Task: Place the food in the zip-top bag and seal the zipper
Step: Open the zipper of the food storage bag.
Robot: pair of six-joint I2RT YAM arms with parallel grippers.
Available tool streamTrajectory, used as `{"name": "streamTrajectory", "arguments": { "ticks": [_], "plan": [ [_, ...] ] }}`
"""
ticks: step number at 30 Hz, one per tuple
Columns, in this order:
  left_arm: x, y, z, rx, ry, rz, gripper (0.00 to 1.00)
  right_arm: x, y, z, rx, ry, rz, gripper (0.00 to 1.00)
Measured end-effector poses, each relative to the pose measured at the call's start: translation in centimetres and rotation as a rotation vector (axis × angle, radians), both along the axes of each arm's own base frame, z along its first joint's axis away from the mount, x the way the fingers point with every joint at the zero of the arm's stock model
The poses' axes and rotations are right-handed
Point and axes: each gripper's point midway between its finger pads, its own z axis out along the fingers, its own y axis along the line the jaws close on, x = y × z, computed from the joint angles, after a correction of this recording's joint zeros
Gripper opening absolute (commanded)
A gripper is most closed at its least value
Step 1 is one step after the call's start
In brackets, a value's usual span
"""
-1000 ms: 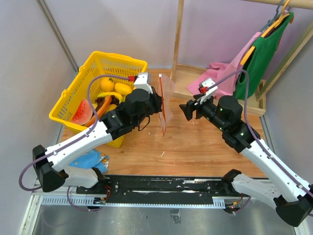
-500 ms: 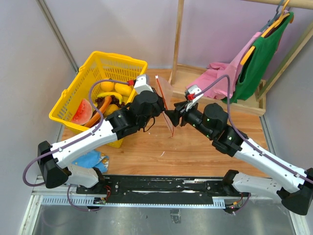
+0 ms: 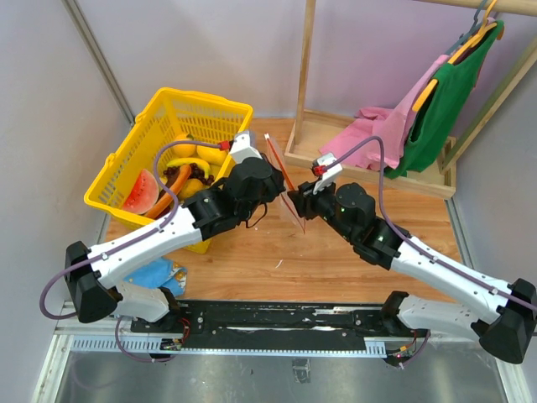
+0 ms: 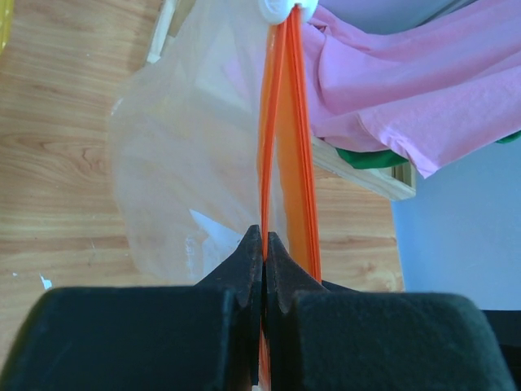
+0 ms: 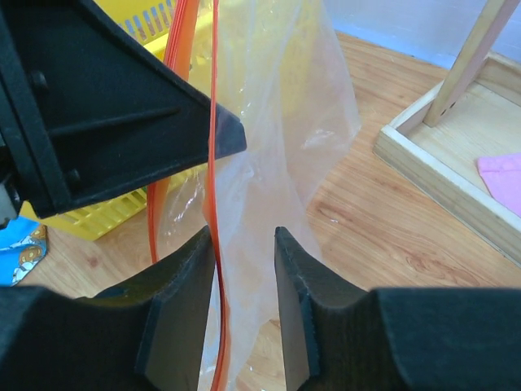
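The step in hand looked to be parting the mouth of the clear, crinkly plastic zip-top bag (image 4: 175,155), which hung above the wooden desk (image 3: 336,260) between the two arms. To do it well, the right tool (image 5: 244,240) would need to close on the free lip alone, not on both. It should then draw gently away from the bag's held side, so the film neither tore nor slipped.

The left tool (image 4: 263,244) was pinched tight on one lip of the thin red zipper strip (image 4: 279,122) about midway along its length. The right tool stood narrowly parted, its fingers (image 5: 175,309) either side of the other lip and a fold of film. Whether a finger touched the strip I could not tell. At the bag's far end the lips met at a small white slider (image 4: 277,8).

The toy plastic fruits and vegetables (image 3: 189,164) lay left of the bag in a yellow plastic basket (image 3: 180,102), none inside the bag.
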Motion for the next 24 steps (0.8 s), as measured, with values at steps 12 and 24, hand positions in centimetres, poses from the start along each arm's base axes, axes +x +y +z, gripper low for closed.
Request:
{"name": "streamTrajectory", "arguments": {
  "ticks": [12,24],
  "plan": [
    [-0.6,0.0,-2.0,0.046,0.059,-0.003,0.00,1.9,-1.3,-0.7,-0.083,-0.050,-0.108,0.02],
    [-1.9,0.9,-4.6,0.159,0.134,-0.039,0.00,3.2,-8.8,0.9,-0.295,-0.164,-0.389,0.01]
  ]
}}
